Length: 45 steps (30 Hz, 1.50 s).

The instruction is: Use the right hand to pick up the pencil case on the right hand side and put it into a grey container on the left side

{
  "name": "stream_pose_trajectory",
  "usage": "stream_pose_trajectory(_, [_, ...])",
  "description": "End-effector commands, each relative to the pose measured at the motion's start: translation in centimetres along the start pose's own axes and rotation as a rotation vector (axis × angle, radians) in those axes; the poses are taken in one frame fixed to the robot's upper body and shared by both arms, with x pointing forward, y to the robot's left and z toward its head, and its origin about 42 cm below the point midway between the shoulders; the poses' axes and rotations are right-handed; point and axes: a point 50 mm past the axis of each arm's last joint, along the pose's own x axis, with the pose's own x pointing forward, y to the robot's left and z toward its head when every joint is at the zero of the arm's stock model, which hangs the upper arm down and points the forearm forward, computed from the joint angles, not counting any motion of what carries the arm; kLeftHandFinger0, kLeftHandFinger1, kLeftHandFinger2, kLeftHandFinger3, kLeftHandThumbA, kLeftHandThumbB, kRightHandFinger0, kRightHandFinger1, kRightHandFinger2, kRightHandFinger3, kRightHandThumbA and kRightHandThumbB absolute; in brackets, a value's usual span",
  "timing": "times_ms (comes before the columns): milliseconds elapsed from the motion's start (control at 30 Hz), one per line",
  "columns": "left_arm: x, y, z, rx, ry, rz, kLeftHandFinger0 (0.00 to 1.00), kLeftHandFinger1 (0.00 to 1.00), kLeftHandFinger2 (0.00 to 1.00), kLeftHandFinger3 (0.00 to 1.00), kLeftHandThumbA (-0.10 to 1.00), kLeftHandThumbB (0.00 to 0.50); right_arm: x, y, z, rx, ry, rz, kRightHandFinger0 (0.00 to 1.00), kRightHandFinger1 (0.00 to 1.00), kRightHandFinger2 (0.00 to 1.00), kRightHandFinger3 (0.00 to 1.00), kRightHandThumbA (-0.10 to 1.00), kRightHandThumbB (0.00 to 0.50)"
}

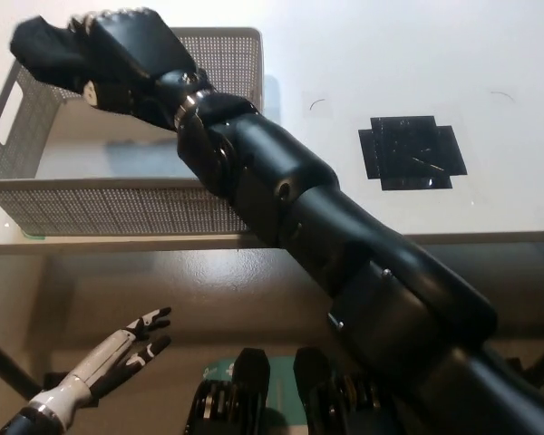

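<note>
My black right hand hangs above the far side of the grey mesh container, at the table's left. It is shut on a black pencil case, whose end sticks out to the left of the hand over the container's back wall. The black right arm crosses the picture from the bottom right and hides the container's right end. My white left hand rests low at the lower left, below the table edge, its fingers apart and holding nothing.
A cross of black tape marks the white table to the right of the arm. The table's front edge runs across the middle of the picture.
</note>
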Motion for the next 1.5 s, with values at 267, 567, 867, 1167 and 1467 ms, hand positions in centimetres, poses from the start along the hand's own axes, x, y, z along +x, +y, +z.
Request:
stream_pose_trajectory(267, [0.8,2.3,1.3,0.098,-0.067,0.013,1.00,0.96,0.93,1.00,1.00,0.302,1.0,-1.6,-0.6,0.010,0.069,0.220,1.00,1.00,1.00,1.00,1.00,0.500])
stream_pose_trajectory(567, [0.9,2.3,1.3,0.101,-0.065,-0.013,1.00,1.00,0.97,1.00,1.00,0.281,0.6,-1.7,-0.7,0.124,0.015,0.188,1.00,1.00,1.00,1.00,1.00,0.500])
stream_pose_trajectory(867, [0.6,2.4,1.0,0.074,-0.063,-0.007,1.00,0.95,0.93,1.00,1.00,0.304,-3.1,-2.2,1.6,0.284,-0.212,0.035,1.00,1.00,1.00,1.00,1.00,0.500])
stream_pose_trajectory(1167, [0.2,2.2,0.3,0.100,-0.042,-0.010,1.00,0.97,0.95,1.00,1.00,0.332,-15.4,-4.1,5.7,0.422,-0.399,-0.163,1.00,1.00,1.00,1.00,1.00,0.494])
stream_pose_trajectory(1467, [-1.1,1.6,-1.1,0.085,0.023,-0.015,1.00,0.99,1.00,1.00,1.00,0.338,-27.2,-6.9,5.8,0.478,-0.466,-0.355,1.00,1.00,1.00,1.00,1.00,0.482])
